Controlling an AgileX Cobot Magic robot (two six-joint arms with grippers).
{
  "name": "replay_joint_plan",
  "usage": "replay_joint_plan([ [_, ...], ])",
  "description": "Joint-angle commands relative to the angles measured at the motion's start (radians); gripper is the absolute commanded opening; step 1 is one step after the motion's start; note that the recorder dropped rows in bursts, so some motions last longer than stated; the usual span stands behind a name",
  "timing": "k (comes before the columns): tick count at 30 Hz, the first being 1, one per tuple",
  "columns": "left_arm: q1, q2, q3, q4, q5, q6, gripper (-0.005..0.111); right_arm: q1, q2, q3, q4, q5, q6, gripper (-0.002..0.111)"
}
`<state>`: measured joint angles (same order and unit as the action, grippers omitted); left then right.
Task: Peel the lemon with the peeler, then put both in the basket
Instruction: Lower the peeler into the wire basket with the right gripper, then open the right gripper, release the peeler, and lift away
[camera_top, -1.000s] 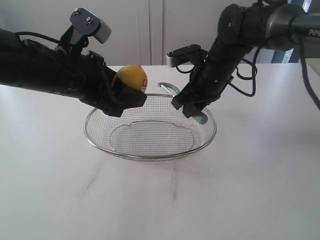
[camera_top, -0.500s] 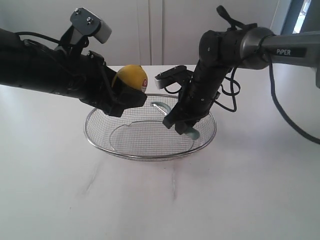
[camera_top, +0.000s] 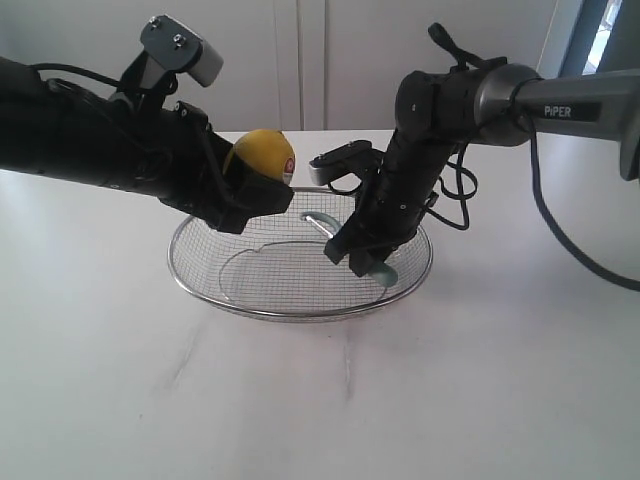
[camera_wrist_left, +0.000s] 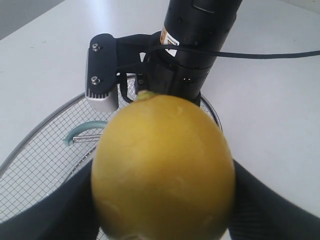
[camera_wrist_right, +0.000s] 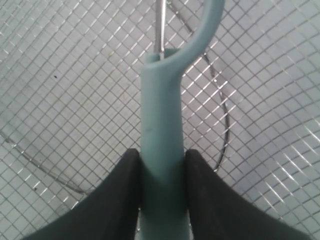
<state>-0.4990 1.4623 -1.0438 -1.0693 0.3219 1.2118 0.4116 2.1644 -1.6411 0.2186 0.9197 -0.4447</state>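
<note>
The yellow lemon (camera_top: 262, 156) with its small sticker is held in my left gripper (camera_top: 250, 190), above the far left rim of the wire-mesh basket (camera_top: 190, 270). In the left wrist view the lemon (camera_wrist_left: 164, 170) fills the space between the dark fingers (camera_wrist_left: 65, 210). My right gripper (camera_top: 362, 258) is shut on the peeler's teal handle (camera_wrist_right: 161, 145) and sits low inside the basket's right half. The peeler's curved head (camera_top: 320, 219) points toward the basket's middle, and mesh (camera_wrist_right: 75, 100) lies close beneath it.
The basket stands in the middle of a white table (camera_top: 320, 400). White cabinet doors (camera_top: 300, 60) rise behind the table. The right arm (camera_top: 440, 110) reaches down over the basket's far right rim.
My right gripper has dropped with the peeler from above the basket's right rim down into the basket, shifting slightly left. The left gripper and lemon have stayed still.
</note>
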Motion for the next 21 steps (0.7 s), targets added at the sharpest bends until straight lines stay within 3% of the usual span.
replay_joint_plan([
  [1, -0.002, -0.006, -0.006, -0.013, 0.008, 0.001, 0.000, 0.000, -0.003, 0.002, 0.001, -0.003, 0.002, 0.020],
  [11, -0.002, -0.006, -0.006, -0.013, 0.008, 0.001, 0.000, 0.000, -0.003, 0.002, 0.001, -0.003, 0.004, 0.045],
  [21, -0.002, -0.006, -0.006, -0.013, 0.008, 0.001, 0.000, 0.000, -0.003, 0.002, 0.001, -0.003, 0.013, 0.046],
])
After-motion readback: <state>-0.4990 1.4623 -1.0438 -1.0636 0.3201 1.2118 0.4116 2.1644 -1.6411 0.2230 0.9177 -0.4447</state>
